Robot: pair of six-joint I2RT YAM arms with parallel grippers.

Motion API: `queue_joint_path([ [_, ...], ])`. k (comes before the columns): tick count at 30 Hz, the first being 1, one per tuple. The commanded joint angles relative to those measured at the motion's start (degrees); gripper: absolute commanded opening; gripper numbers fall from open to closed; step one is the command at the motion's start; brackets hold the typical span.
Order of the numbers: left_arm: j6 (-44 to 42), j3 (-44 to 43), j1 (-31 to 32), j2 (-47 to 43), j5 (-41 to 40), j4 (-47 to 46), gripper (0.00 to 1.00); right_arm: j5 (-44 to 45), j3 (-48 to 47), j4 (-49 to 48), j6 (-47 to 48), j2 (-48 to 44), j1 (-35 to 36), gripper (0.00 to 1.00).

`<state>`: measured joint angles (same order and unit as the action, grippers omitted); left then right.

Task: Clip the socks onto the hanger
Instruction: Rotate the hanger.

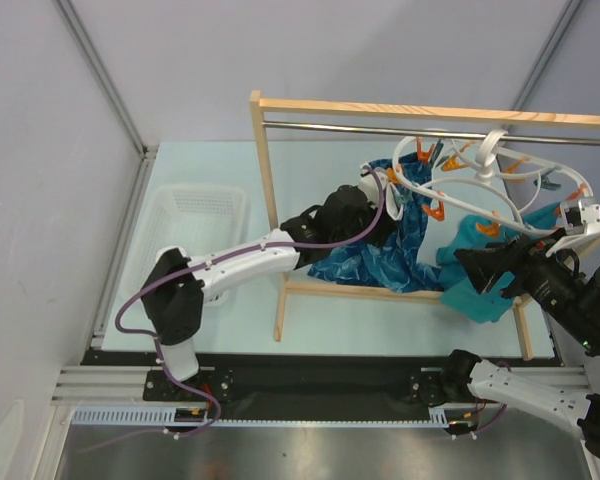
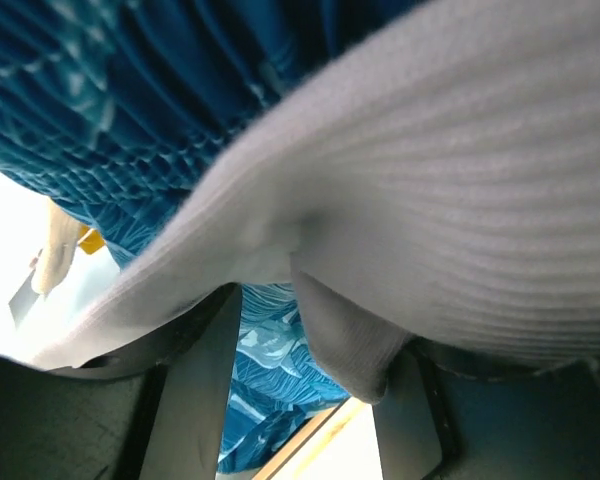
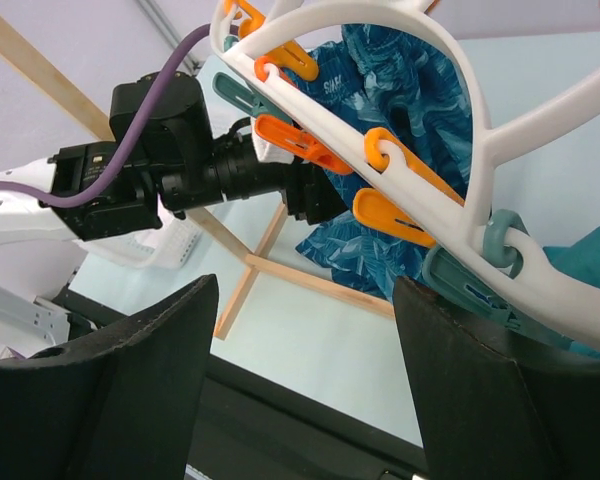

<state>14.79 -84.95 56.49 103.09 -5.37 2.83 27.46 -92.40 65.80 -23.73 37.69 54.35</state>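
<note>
The white hanger (image 1: 477, 185) with orange clips hangs from the rack's metal rail. My left gripper (image 1: 372, 200) is raised at the hanger's left side, part open with a white ribbed sock (image 2: 430, 170) at its fingers. The sock drapes over both fingertips in the left wrist view. In the right wrist view the sock (image 3: 270, 150) shows as a white bit at an orange clip (image 3: 290, 145). My right gripper (image 3: 305, 290) stands open just below the hanger's rim (image 3: 477, 100), with nothing between its fingers. A teal clip (image 3: 480, 290) lies against its right finger.
The wooden rack (image 1: 270, 200) with a metal rail (image 1: 380, 128) stands across the table. A blue patterned cloth (image 1: 380, 255) and a teal garment (image 1: 470, 285) hang under the hanger, with the bare table top between them. A white basket (image 1: 195, 225) sits at the left.
</note>
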Motion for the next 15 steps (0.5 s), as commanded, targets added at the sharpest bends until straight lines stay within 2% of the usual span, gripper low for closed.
queue_joint_path([
  [1,-1.3,-0.8,-0.2,-4.1,0.6,1.3,0.55,-0.4,-0.4,-1.5,0.3,0.5,-0.2,0.76],
  [4,1.3,6.8,-0.2,-9.9,2.5,-0.5,0.55,-0.2,-0.3,-1.3,0.1,-0.1,-0.2,0.76],
  [7,3.8,12.1,-0.2,-15.8,7.7,-2.2,0.54,-0.1,-0.6,-1.0,0.2,-0.3,-0.3,0.75],
  [11,10.1,17.7,-0.4,-22.0,21.8,-7.6,0.55,-0.3,-1.6,-0.2,0.4,0.0,-0.3,0.74],
  [12,11.0,18.1,-0.4,-22.7,28.2,-8.3,0.51,-0.4,-1.7,0.0,0.5,0.1,-0.3,0.74],
  [15,13.9,20.3,-0.2,-26.4,35.0,-10.6,0.44,-0.6,-2.3,0.3,0.4,-0.2,-0.3,0.73],
])
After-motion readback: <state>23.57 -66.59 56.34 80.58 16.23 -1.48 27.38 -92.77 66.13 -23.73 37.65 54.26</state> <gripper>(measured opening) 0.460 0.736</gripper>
